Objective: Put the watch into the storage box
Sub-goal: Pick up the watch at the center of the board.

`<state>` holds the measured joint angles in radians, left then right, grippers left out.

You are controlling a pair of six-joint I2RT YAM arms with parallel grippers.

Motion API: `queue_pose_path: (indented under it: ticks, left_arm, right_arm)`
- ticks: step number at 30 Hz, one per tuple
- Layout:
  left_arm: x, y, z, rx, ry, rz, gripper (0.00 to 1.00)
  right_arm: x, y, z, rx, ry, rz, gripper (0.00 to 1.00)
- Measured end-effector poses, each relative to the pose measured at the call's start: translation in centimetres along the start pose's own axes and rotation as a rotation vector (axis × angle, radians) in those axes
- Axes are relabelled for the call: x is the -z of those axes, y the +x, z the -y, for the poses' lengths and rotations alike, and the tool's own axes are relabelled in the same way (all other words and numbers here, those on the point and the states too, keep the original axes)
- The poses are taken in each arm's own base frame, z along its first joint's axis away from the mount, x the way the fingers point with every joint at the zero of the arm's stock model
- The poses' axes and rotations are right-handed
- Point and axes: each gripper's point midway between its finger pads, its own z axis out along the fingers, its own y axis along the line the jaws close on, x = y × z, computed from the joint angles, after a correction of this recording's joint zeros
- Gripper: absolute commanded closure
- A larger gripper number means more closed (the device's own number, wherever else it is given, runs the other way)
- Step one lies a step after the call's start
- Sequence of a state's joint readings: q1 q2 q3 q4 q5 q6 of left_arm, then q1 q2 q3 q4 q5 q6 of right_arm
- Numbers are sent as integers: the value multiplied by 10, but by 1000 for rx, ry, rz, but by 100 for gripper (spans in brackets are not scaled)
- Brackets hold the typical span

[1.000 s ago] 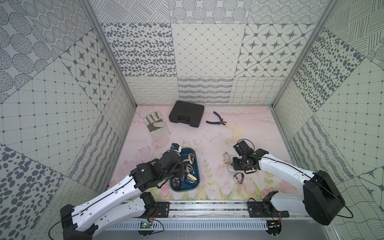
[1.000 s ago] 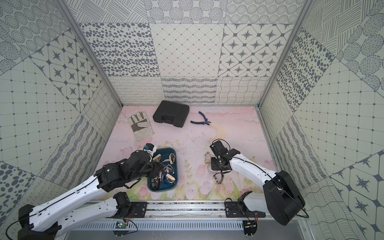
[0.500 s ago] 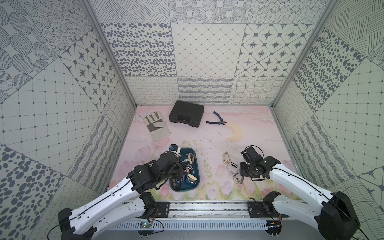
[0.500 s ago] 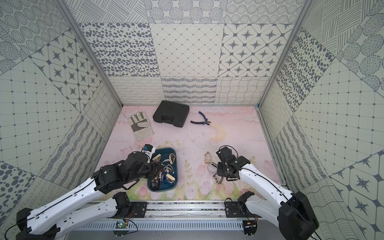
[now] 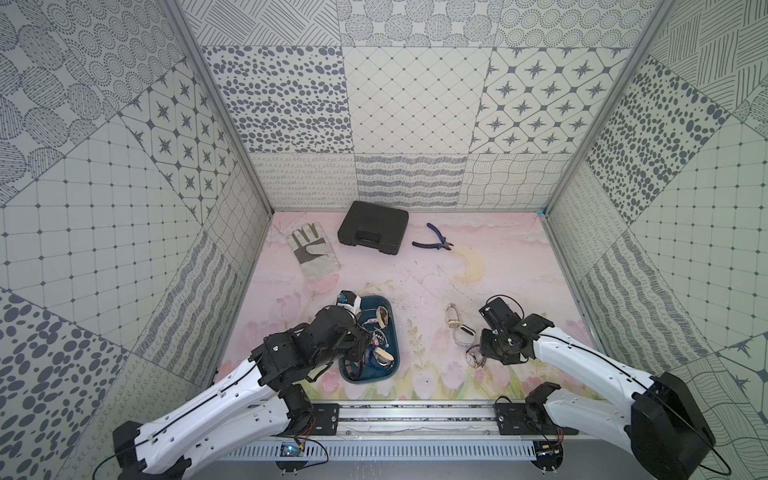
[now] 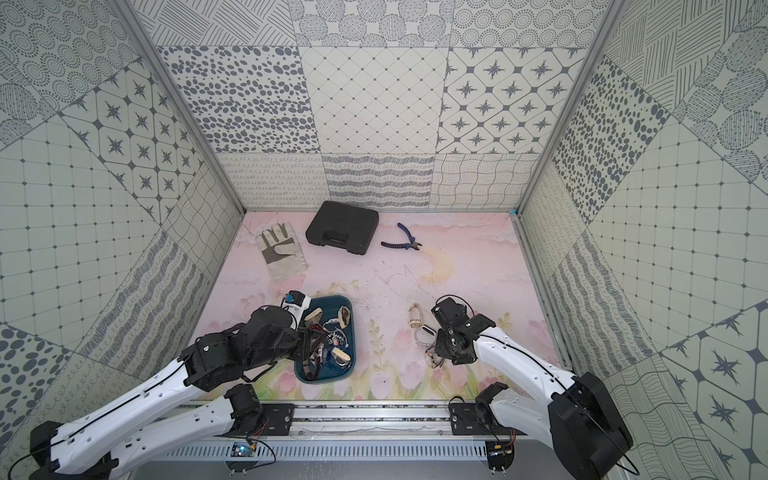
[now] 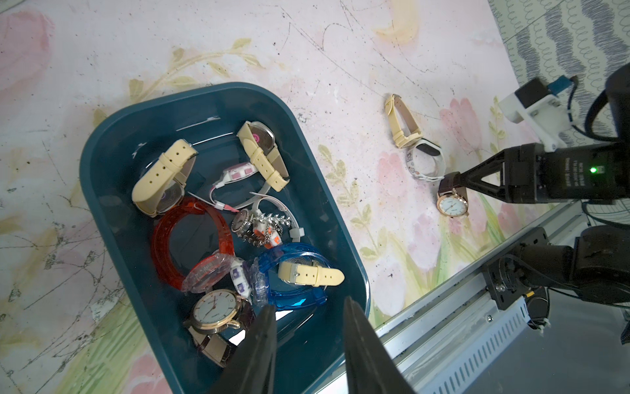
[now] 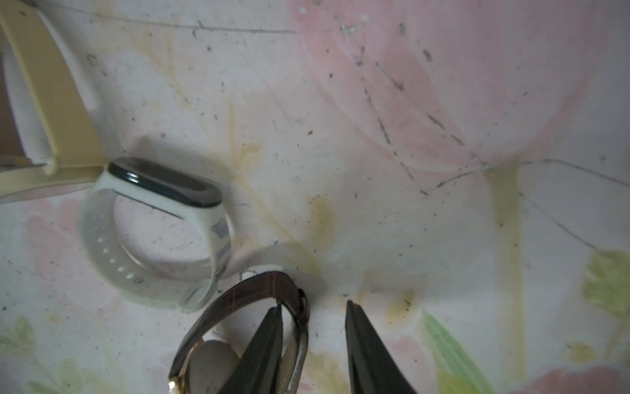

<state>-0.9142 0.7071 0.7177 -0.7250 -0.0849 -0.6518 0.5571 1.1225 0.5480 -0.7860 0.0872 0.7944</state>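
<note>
Right gripper [image 8: 313,305], part-open and holding nothing, straddles the band of the brown-leather-strapped round watch [image 8: 245,290]: close squarely before lifting; left gripper [image 7: 308,304] part-open, empty, above dark teal plastic storage box [image 7: 204,105].

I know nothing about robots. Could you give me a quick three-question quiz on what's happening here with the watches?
1. True or false: the left pincer grips a watch.
2. How many watches are outside the storage box?
3. The right pincer straddles a strap of which colour? A green, B black, C brown.
Key: 1 false; 2 three; 3 C.
</note>
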Motion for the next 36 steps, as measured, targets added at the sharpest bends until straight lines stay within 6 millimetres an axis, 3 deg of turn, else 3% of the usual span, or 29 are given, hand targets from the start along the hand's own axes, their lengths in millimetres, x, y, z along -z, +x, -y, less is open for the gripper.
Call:
queue_pose_path:
  ticks: [7, 15, 22, 25, 31, 36]
  left_arm:
    - [1, 0, 0, 0, 1, 2, 62]
    - [3, -2, 0, 1, 3, 13, 62]
    - [4, -2, -2, 1, -9, 17, 61]
    - [4, -3, -5, 4, -23, 23, 60]
    - [3, -9, -22, 51, -90, 45, 58]
    - [1, -13, -40, 114, -143, 67, 58]
  right_arm:
    - [-13, 2, -2, 12, 32, -45, 70]
    - [-14, -1, -1, 31, 47, -44, 100]
    - [-11, -6, -7, 58, 19, -17, 100]
    - [2, -16, -15, 67, -29, 33, 100]
    - [52, -41, -47, 112, -154, 155, 100]
    - [81, -44, -71, 185, -213, 189, 100]
